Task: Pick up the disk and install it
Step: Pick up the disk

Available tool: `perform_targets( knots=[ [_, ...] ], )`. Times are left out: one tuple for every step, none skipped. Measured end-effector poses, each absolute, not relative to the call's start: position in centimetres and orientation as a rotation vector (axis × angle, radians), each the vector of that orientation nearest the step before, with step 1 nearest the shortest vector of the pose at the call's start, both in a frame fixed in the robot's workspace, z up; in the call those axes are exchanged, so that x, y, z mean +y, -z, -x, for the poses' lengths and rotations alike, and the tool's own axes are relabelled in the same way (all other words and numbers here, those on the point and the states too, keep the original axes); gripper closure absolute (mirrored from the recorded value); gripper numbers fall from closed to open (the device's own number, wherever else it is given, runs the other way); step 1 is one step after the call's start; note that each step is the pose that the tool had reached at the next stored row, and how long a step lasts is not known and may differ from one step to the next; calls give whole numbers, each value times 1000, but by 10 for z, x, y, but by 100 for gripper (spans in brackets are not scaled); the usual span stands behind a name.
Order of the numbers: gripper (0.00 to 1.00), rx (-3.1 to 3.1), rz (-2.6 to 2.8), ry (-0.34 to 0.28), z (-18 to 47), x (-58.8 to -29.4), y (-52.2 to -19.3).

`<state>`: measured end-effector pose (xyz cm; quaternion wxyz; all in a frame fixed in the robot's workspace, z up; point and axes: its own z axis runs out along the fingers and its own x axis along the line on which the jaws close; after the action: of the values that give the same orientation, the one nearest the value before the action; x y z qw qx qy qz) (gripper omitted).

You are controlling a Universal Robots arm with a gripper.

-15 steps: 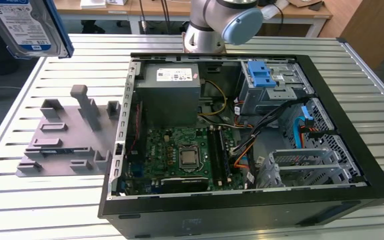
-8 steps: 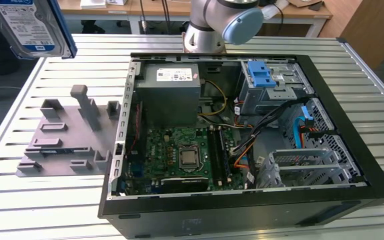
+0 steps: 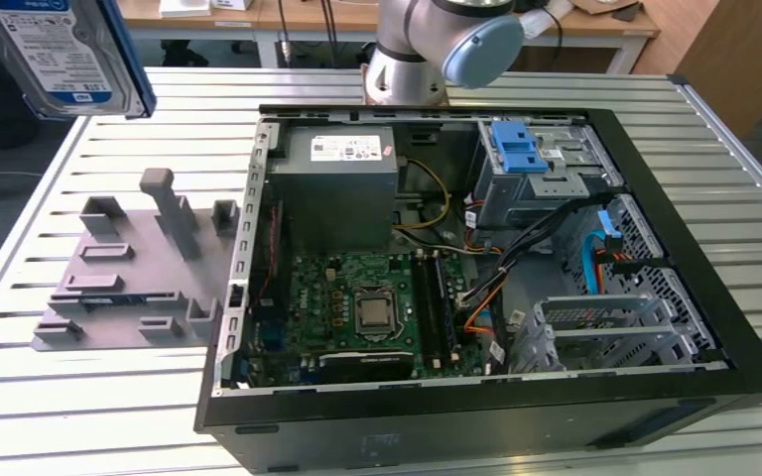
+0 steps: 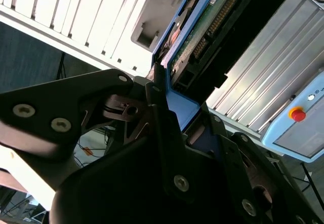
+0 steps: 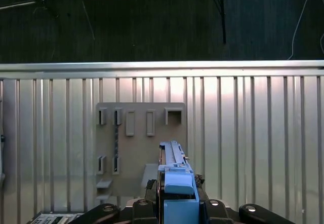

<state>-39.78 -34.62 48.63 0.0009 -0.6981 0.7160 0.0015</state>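
The gripper point(image 5: 176, 197) is clenched on the disk point(image 5: 176, 176). In the first wrist view its black fingers point(image 5: 151, 187) flank the blue rail on both sides, and the drive stands edge-on with its long axis running straight out from the jaws. In the exterior view the disk hangs high at that view's left with its white-and-blue label face showing. It is clear of everything below, above the end of the slatted table point(image 3: 90, 416) where the grey stand point(image 3: 130, 268) sits. The first wrist view places that stand directly beneath the held drive, and a thin memory stick sits in one pair of its slots. The move turns on the open computer case point(image 3: 487, 436), which lies well apart from the disk towards the exterior view's right, with the stand between them. Inside the case are the grey power supply point(image 3: 341, 188) at the far wall, the green motherboard point(image 3: 368, 307) below it, loose cables, and a metal drive cage with a blue latch point(image 3: 527, 154) in the far corner. That cage is probably the disk's bay, though it is not clear from here.
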Motion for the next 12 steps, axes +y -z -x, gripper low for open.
perform_targets(
  knots=[
    [64,2248,2192,-5,397,-347,-486],
    [64,2248,2192,-5,397,-348,-486],
    [64,2248,2192,-6,396,-349,-486],
    [64,2249,2192,-6,396,-350,-486],
    [64,2249,2192,-7,395,-351,-486],
    [64,2249,2193,-7,394,-352,-486],
    [64,2250,2193,-8,393,-352,-486],
    [64,2250,2193,-9,393,-353,-486],
    [64,2250,2193,-9,392,-354,-486],
    [64,2250,2194,-10,391,-355,-486],
    [64,2251,2194,-11,390,-355,-486],
    [64,2251,2195,-12,389,-356,-486]
  ],
)
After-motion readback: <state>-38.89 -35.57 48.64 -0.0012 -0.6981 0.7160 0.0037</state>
